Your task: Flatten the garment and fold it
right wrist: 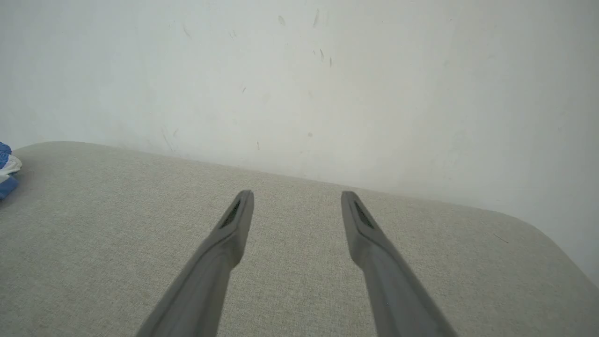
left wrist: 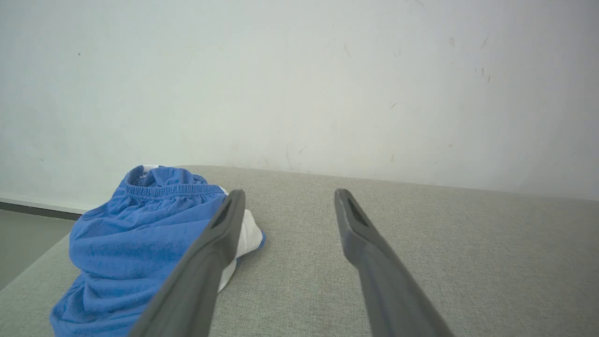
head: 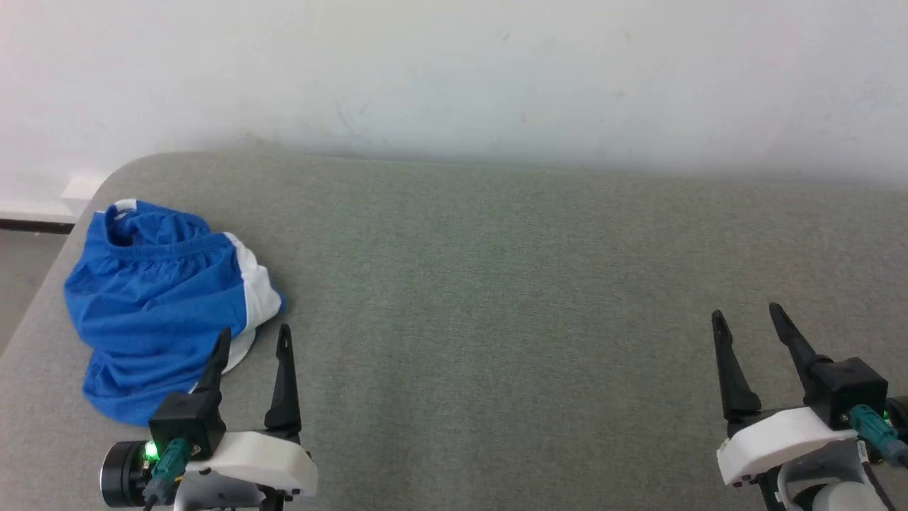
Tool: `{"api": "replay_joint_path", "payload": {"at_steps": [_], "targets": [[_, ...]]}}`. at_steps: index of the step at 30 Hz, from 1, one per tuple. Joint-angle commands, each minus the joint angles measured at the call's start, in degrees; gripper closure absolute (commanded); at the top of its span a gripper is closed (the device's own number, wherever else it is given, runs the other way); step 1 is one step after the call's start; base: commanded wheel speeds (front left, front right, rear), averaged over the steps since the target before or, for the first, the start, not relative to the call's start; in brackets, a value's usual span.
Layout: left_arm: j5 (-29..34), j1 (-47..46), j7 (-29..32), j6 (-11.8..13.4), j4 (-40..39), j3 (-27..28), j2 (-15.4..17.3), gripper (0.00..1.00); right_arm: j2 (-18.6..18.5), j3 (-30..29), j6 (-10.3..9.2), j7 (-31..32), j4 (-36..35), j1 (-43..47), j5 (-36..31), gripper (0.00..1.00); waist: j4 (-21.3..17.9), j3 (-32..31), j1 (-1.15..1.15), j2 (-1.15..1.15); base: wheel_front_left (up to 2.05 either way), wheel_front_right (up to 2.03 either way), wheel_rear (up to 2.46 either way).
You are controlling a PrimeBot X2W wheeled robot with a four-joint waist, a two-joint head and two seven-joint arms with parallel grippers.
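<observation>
The garment [head: 152, 301], bright blue shorts with a white side stripe and a gathered waistband, lies crumpled in a heap at the left end of the grey padded surface [head: 496, 284]. My left gripper [head: 253, 338] stands open just in front of the heap's right edge, its left finger overlapping the cloth in view, nothing between the fingers. In the left wrist view the garment [left wrist: 135, 234] bulges behind the left finger of the left gripper [left wrist: 289, 196]. My right gripper [head: 745, 316] is open at the far right, well away; the right gripper [right wrist: 297, 196] faces bare fabric, a sliver of garment [right wrist: 7, 171] at the left edge.
A white wall [head: 454, 71] rises directly behind the padded surface. The surface's rounded left corner [head: 106, 177] drops to the floor [head: 21, 270] beside the shorts. The grey fabric stretches bare between the two grippers.
</observation>
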Motion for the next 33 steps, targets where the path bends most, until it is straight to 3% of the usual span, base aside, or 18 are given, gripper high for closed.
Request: {"api": "replay_joint_path", "payload": {"at_steps": [1,33], "targets": [[-0.7,0.7,-0.5,0.4,-0.4,0.3,-0.1,0.0,0.1,0.1,-0.05,-0.5,0.2,-0.3,-0.3,0.0,1.1,0.4,0.0,0.0,0.0,0.0,0.0],[-4.9,2.6,-4.4,1.8,0.5,0.3,-0.1,0.0,0.2,3.2,-0.08,-4.3,4.2,-1.7,-2.9,0.0,16.5,1.6,0.0,0.0,0.0,0.0,0.0]]}}
